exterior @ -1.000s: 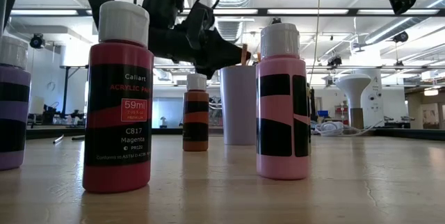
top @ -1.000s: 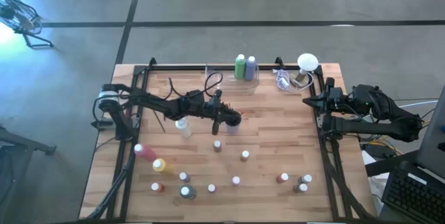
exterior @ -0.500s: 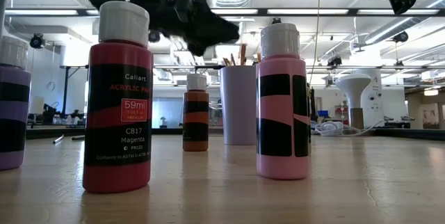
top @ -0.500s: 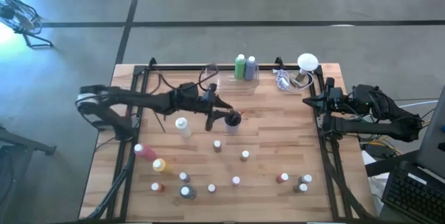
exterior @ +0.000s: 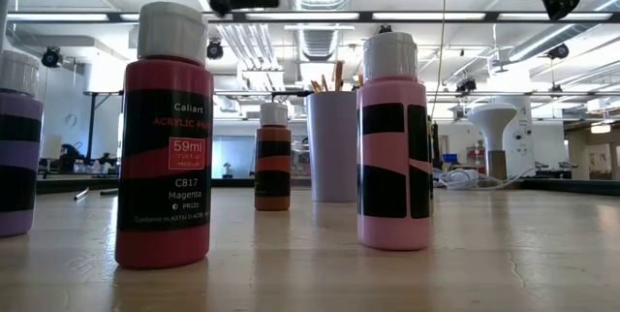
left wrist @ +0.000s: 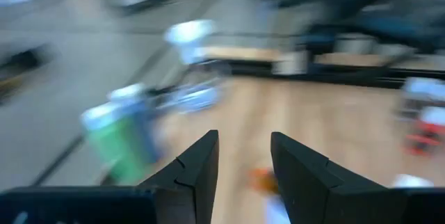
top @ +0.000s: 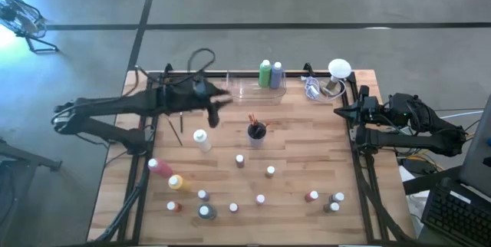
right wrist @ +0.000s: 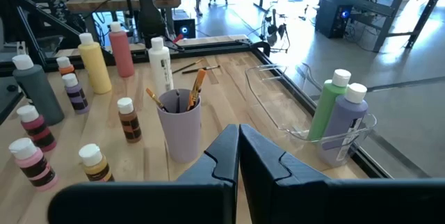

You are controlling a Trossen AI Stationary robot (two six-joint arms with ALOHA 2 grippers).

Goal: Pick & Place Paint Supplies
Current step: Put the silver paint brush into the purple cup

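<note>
On the magenta paint bottle nearest the low camera, a label is being shown: "Caliart", "ACRYLIC" with the rest of that line cut off, "59ml", "C817", "Magenta". The smaller print beneath cannot be read. No other text is being displayed legibly.

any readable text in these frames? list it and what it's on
All on the red bottle nearest the low camera:
"Caliart"
"ACRYLIC P…" (cut off at the bottle's edge)
"59ml"
"C817"
"Magenta"
The small print under "59ml" and the bottom line of the label are too small to read.
Pink bottle, brown bottle and purple bottle: black bands only, no legible text.
High and wrist views: nothing readable.
</note>
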